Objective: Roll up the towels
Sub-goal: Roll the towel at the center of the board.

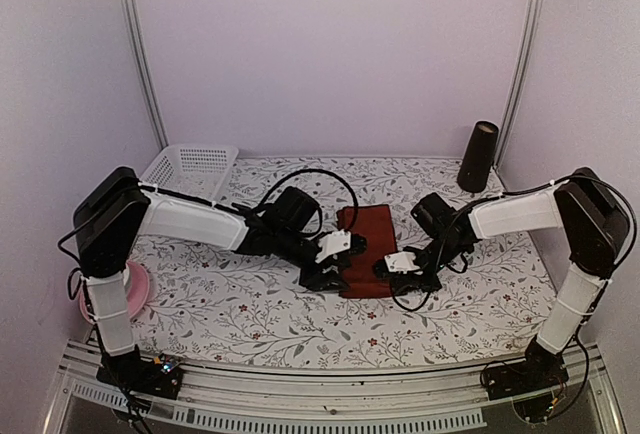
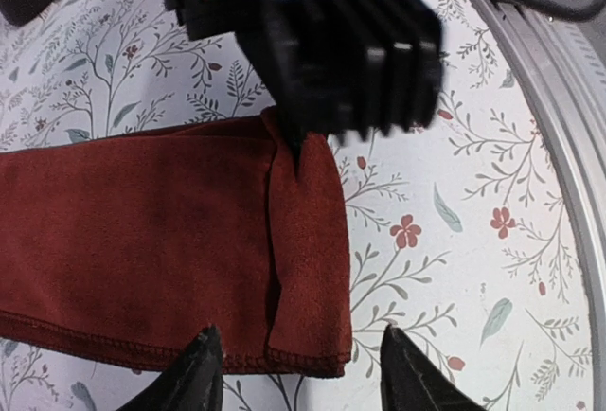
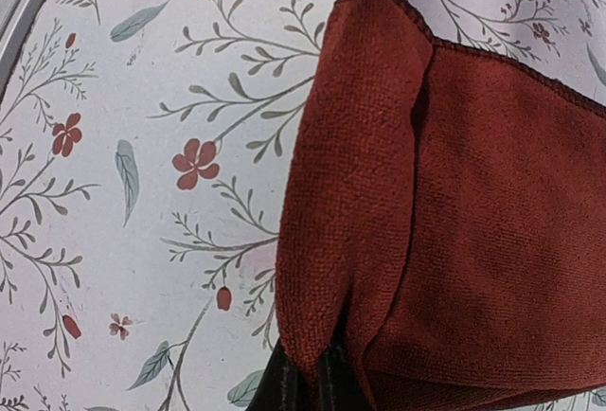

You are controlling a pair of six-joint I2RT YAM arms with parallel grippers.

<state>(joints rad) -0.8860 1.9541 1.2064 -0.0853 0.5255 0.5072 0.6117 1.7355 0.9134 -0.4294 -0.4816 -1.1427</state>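
Observation:
One of the towels, a dark red-maroon one, lies flat on the flowered table, its near end folded over into a narrow flap. My left gripper stands open at that end's left side. In the left wrist view its fingertips straddle the flap's hemmed edge without touching it, the gripper low over the cloth. My right gripper is shut on the flap from the other side; its pads pinch a ridge of the maroon towel, and its black body shows across the towel.
A white slatted basket sits at the back left. A black cone-shaped cylinder stands at the back right. A pink round thing lies beside the left arm's base. A metal rail runs along the near edge.

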